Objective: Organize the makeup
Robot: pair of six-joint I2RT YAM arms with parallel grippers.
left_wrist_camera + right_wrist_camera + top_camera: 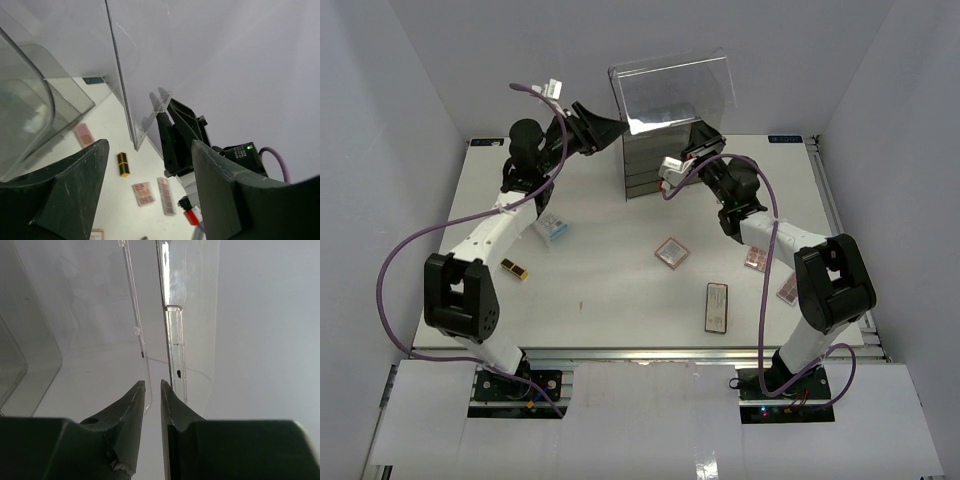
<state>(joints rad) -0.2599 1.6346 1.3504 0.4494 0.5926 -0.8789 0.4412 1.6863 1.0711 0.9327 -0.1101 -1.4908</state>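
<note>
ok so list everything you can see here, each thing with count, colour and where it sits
drawer box: 1, clear, back middle of the table
lid: 1, clear, raised above the drawer box
palettes: 4, pink, one mid table, three by the right arm
compact: 1, black, front, right of centre
tubes: 2, black and gold, one front left, one by the right arm
packets: small stack, count unclear, white and blue, beside the left arm
table: 1, white
cables: 2, purple, one along each arm
left gripper: 1, black, open, at the lid's left side
right gripper: 1, black, closing on the lid's edge
</note>
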